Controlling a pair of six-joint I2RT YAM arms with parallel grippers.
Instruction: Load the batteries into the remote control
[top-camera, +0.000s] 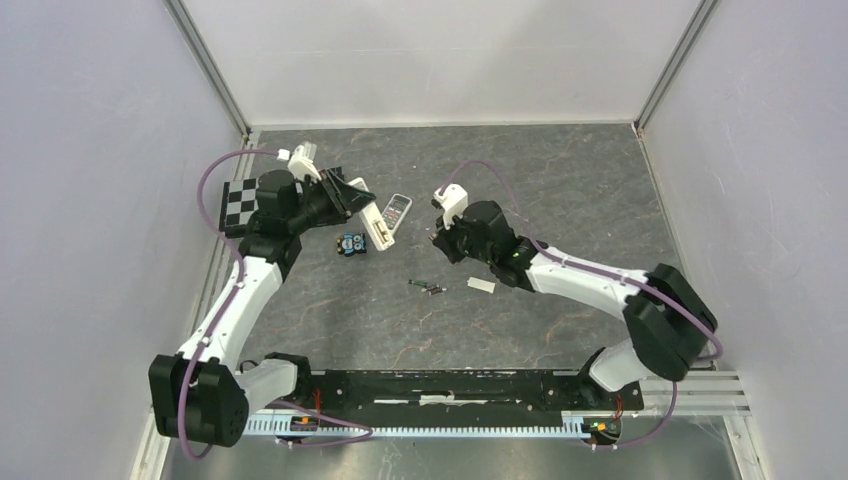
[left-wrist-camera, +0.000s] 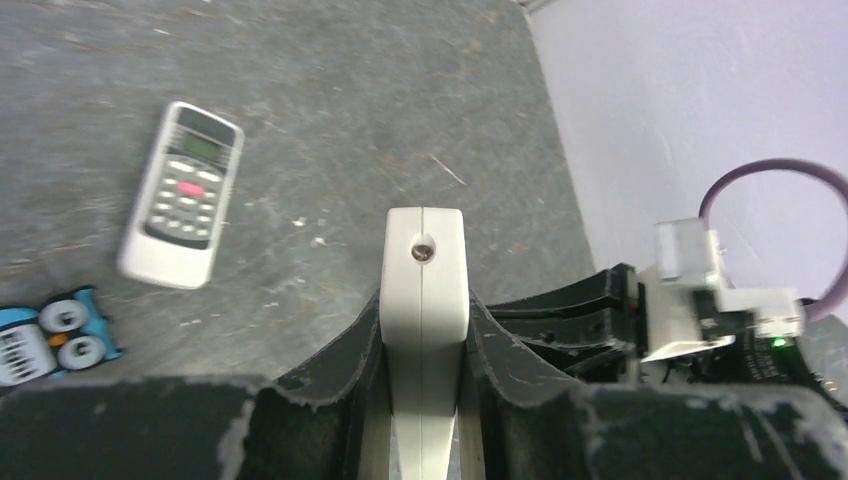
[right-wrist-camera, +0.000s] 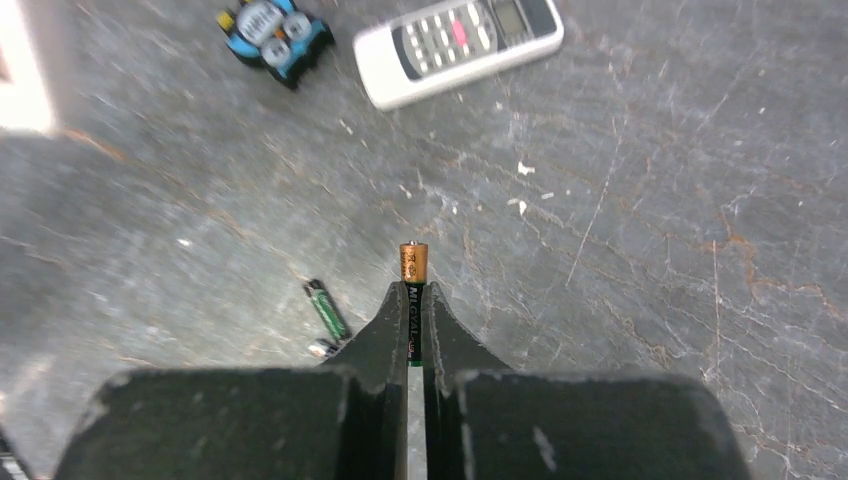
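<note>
While tight on one battery (right-wrist-camera: 413, 262), right fingers (right-wrist-camera: 398, 308) — left fingers (left-wrist-camera: 365, 345) tight on one remote (left-wrist-camera: 425, 270)

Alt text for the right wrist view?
Right gripper shut on a battery, its copper-coloured end poking past the fingertips above the dark table. A second battery lies just left of the gripper; a face-up remote and blue toy sit farther off.

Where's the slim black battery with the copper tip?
Right wrist view, centre: the copper-tipped battery is clamped in the right gripper, tip protruding; a green battery lies on the grey table nearby.
</note>
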